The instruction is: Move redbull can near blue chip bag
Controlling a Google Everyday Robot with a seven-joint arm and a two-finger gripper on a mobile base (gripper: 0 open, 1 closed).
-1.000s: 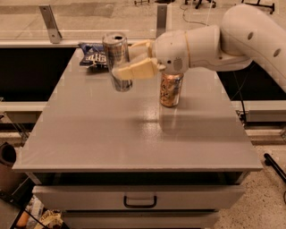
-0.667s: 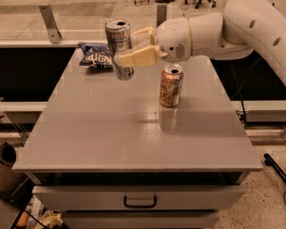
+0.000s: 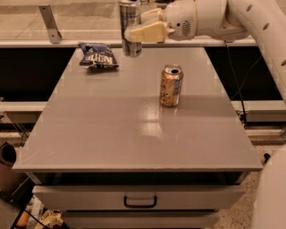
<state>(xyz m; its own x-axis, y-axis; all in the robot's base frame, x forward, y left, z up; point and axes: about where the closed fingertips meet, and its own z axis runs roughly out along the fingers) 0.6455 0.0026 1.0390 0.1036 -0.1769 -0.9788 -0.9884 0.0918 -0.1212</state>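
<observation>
hand (image 3: pixel 136 33) clamped on the redbull can (image 3: pixel 129 15), lifted over the table's (image 3: pixel 134 134) far side, just right of the blue chip bag (image 3: pixel 98 55). lower it upright beside the bag, not onto it.

Arm in from the right, gripper at the far side

The white arm (image 3: pixel 261 27) reaches leftward from the right side, its rounded wrist housing (image 3: pixel 196 18) held level. The gripper (image 3: pixel 133 32) points left at the far side of the scene, its cream fingers (image 3: pixel 147 32) clamped around the upright redbull can (image 3: pixel 129 12).
</observation>
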